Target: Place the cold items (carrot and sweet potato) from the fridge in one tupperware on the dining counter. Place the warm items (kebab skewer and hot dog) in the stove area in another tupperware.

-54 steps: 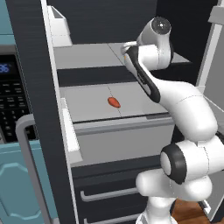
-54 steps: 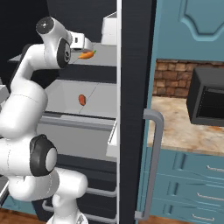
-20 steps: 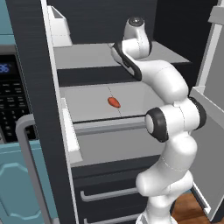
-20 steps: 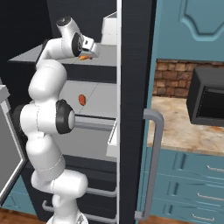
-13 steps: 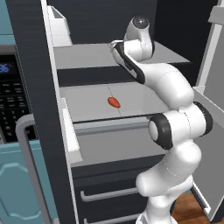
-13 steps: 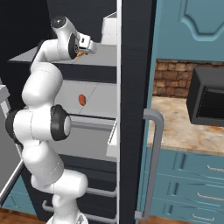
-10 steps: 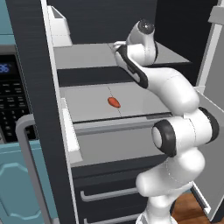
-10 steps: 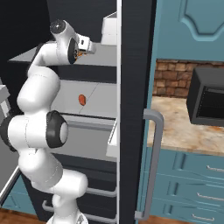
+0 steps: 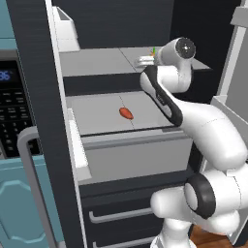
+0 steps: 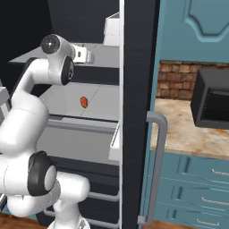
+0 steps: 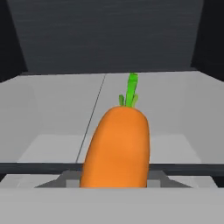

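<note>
Hand view has the carrot point(image 11: 117, 146) right up against the lens, thick end low at 6 o'clock and green tip pointing to 12, lying lengthwise along the line of the gripper point(image 11: 114, 183). That lie suits the grab: the fingers can close across the narrow width of the root rather than along its length. The jaws are clamped on it; judging by how closely the hand is set, the pickup is in hand.

From the left base view the arm reaches up and in to the upper shelf point(image 9: 97, 60) of the fridge point(image 9: 34, 72), the hand at about 1 o'clock in the picture, with a speck of green point(image 9: 153, 50) just past it. The right base view shows the same reach, the gripper point(image 10: 85, 55) level over that shelf drawing the root back towards the open front.

The sweet potato point(image 9: 126, 113) lies alone on the lower shelf point(image 9: 97, 114), well apart from the hand, near 10 o'clock of the forearm; it also shows as a red oval point(image 10: 83, 102) from the right. It is untouched, likely the next cold item to fetch.
</note>
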{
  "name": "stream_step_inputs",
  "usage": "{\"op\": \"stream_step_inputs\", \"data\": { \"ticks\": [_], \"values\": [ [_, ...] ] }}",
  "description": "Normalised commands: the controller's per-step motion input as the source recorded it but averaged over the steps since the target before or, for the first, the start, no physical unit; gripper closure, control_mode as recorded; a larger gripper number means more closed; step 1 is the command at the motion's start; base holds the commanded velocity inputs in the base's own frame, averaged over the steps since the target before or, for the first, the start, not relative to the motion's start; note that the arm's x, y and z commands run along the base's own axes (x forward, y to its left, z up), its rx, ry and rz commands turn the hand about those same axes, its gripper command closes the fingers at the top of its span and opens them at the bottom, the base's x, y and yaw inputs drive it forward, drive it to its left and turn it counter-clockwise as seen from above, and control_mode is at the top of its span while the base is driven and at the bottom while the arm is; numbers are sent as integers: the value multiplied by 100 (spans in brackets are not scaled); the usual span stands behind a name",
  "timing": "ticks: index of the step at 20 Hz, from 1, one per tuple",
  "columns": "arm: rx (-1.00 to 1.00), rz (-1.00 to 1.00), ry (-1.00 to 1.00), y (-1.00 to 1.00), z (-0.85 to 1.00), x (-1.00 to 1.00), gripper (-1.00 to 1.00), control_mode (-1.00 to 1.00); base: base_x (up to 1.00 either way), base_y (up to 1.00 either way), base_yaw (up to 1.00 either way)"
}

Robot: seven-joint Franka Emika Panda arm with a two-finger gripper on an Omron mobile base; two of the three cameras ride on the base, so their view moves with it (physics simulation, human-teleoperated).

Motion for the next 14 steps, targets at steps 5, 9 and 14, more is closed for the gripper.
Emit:
{"op": "stream_step_inputs", "data": {
  "ticks": [5,9,14],
  "values": [
    [0,1,8,-1,3,-100,100,-100,0,0,0],
    [0,0,23,-1,0,-100,100,-100,0,0,0],
    [-6,0,43,0,-25,-100,100,-100,0,0,0]
  ]
}}
